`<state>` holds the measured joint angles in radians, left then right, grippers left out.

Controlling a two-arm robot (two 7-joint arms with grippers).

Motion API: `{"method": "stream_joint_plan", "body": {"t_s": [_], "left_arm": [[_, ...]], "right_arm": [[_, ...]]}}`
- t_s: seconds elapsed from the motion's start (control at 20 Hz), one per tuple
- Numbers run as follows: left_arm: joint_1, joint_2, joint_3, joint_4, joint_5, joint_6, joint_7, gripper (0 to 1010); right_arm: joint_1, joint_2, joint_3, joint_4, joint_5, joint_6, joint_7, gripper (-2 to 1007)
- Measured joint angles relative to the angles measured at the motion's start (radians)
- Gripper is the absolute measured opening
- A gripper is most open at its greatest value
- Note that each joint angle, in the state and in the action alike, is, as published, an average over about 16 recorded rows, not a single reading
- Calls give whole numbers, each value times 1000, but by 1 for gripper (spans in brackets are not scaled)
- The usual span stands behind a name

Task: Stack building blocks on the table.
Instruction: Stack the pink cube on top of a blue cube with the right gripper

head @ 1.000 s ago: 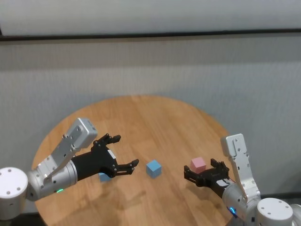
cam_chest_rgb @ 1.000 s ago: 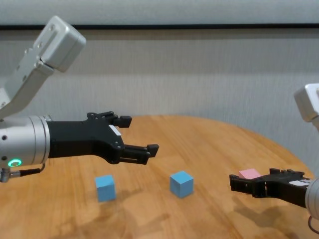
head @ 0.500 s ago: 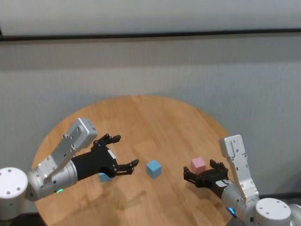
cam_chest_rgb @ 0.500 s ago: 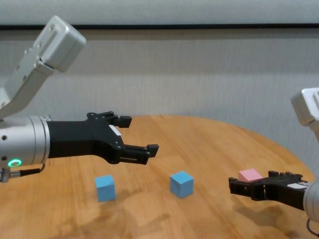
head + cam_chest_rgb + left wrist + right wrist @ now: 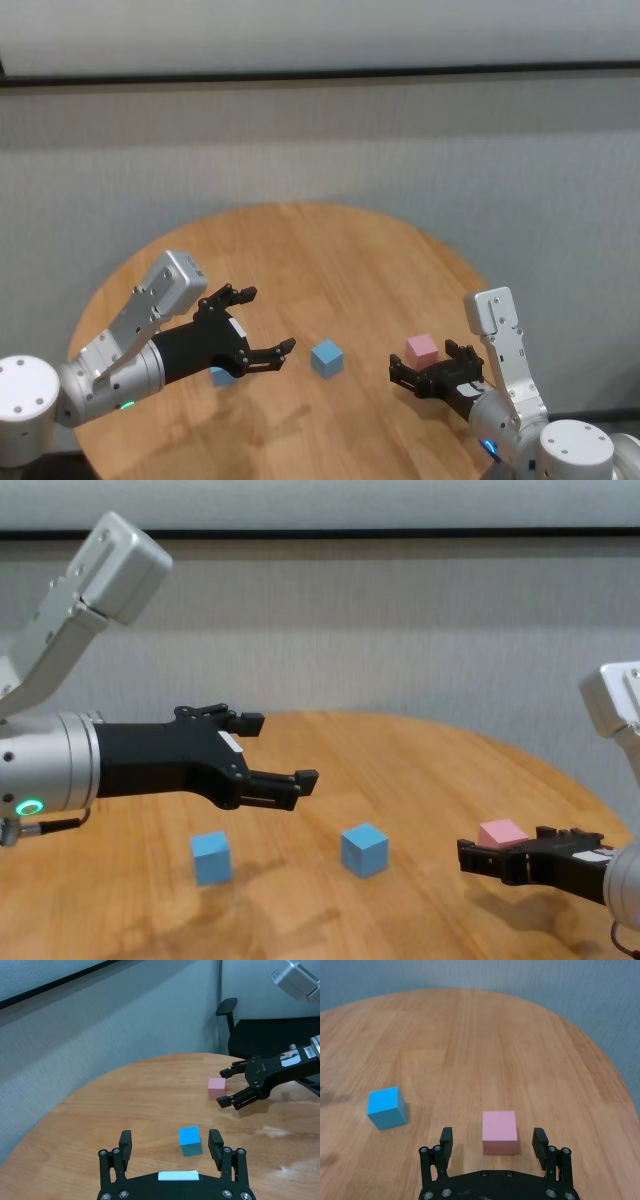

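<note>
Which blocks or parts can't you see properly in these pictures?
- Head view: the left blue block is mostly hidden behind the left gripper.
- Right wrist view: that block is outside the picture; only the middle blue block and pink block show.
- Chest view: the pink block's lower part is covered by the right gripper.

Silver-grey arms with boxy wrist modules; black left gripper (image 5: 275, 750) and right gripper (image 5: 500, 855); green forearm light.
</note>
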<state>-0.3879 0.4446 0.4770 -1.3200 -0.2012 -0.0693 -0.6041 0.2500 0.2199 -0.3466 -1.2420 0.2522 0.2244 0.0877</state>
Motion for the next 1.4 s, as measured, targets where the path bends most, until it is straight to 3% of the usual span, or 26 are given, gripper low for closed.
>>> {"method": "stream_joint_plan", "body": {"t_s": [1.4], "left_arm": [[0,0,0,0,0,0,0,1003]], "right_arm": [[22,-45,39,62,-65,-19,34,1005]]}}
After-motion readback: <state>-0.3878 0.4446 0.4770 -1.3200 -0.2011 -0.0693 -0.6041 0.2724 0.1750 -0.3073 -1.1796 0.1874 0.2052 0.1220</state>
